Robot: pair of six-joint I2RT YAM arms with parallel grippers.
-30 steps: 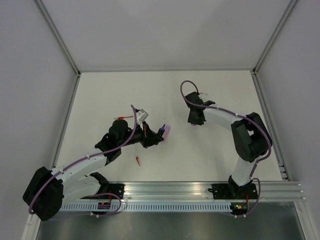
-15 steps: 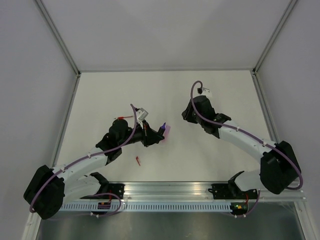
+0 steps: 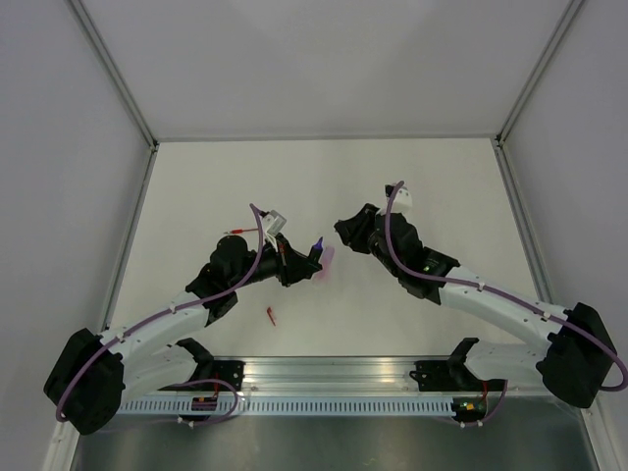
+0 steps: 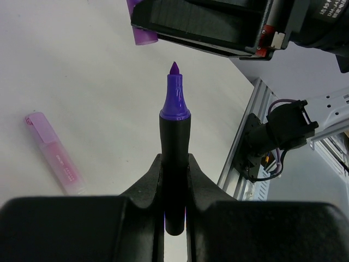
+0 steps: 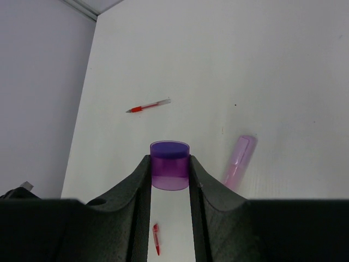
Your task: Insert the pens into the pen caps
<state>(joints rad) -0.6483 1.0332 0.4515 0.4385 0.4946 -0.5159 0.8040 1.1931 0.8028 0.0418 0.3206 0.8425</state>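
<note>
**Pen and cap both gripped, not yet lined up**

Nearest you, the red cap [image 3: 270,315] lies loose on the table [image 3: 442,186], nearer than the pink marker [image 4: 54,155] and to its left. It is tiny, light and likely to skitter, so pinch it across its middle.

Just left of the pink marker, your left gripper [image 4: 174,164] is clamped on the purple-tipped pen [image 4: 174,125]. The hold is low on the barrel, and the tip end sticks well out in front. The barrel looks stiff, smooth and light. I would expect it to slide back through the fingers under an end-on push, so a hold closer to the tip should resist better. The pink marker itself lies flat and untouched, and I cannot tell which cap belongs to it.

Just beyond it and to its right, your right gripper [image 5: 169,169] is closed across the sides of the purple cap [image 5: 169,155]. The cap is short and probably thin-walled, so squeeze only lightly or the mouth may go oval. In the left wrist view it sits off to one side of the tip's line, apart from it.

Farthest off, left of the pink marker, the red pen [image 5: 148,106] lies flat. It is very thin and rolls easily, so take it at mid-length.
</note>
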